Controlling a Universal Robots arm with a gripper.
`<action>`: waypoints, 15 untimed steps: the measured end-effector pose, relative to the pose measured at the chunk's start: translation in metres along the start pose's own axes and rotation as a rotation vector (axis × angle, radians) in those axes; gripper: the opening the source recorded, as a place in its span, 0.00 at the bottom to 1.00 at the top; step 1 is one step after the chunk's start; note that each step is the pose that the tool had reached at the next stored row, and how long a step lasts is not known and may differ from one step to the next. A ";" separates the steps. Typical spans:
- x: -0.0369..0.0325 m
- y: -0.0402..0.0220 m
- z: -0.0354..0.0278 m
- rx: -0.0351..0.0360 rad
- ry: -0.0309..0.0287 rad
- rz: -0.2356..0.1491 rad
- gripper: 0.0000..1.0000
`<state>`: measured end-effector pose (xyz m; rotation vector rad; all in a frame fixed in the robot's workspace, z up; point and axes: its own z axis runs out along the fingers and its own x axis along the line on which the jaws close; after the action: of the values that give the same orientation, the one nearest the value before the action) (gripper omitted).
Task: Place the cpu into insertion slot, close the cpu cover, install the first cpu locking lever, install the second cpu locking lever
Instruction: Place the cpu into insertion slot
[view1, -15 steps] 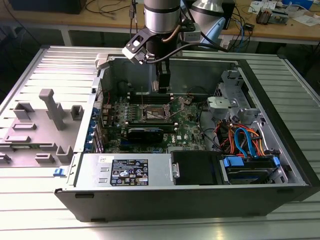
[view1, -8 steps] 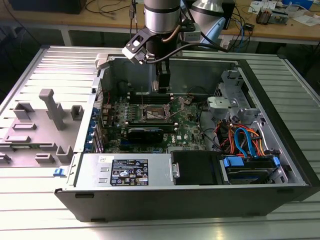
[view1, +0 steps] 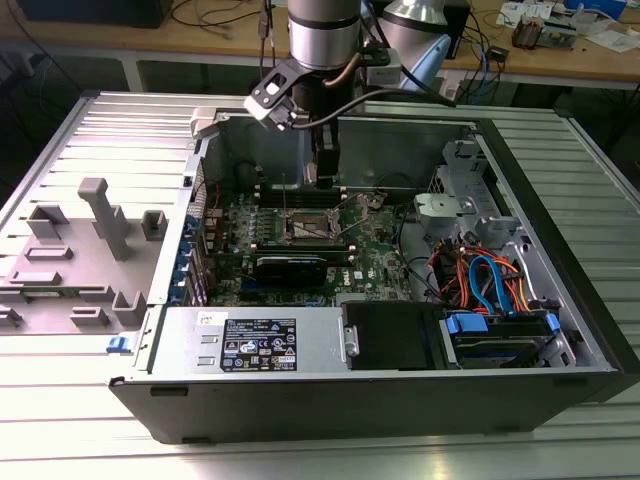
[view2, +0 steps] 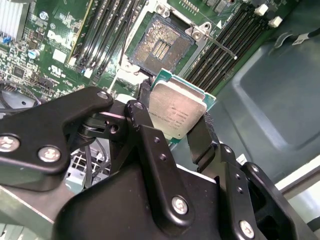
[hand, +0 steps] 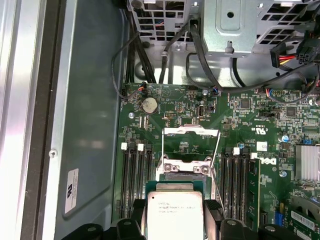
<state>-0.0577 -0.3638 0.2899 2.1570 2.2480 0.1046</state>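
The gripper (view2: 176, 114) is holding the cpu (view2: 177, 110) by its edges between its fingers (view2: 201, 139), off to the side of the uncovered insertion slot (view2: 161, 46).

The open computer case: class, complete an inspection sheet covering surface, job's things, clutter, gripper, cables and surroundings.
Surface: ribbed metal table, bearing the open computer case.
Job's things: cpu in the gripper, clear of the insertion slot; slot empty; cpu cover raised.
Clutter: grey plastic fixtures at the exterior view's left.
Grippers: gripper shut on the cpu.
Cables: orange and blue cables in the case.
Surroundings: workbench behind.
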 end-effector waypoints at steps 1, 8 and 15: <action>0.0000 -0.0001 0.0013 -0.0001 -0.0005 0.006 0.54; -0.0018 -0.0028 0.0153 -0.0004 -0.0010 0.013 0.54; -0.0025 -0.0083 0.0243 -0.0302 -0.0020 0.012 0.54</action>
<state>-0.0643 -0.3660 0.2651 2.1549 2.2178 0.1357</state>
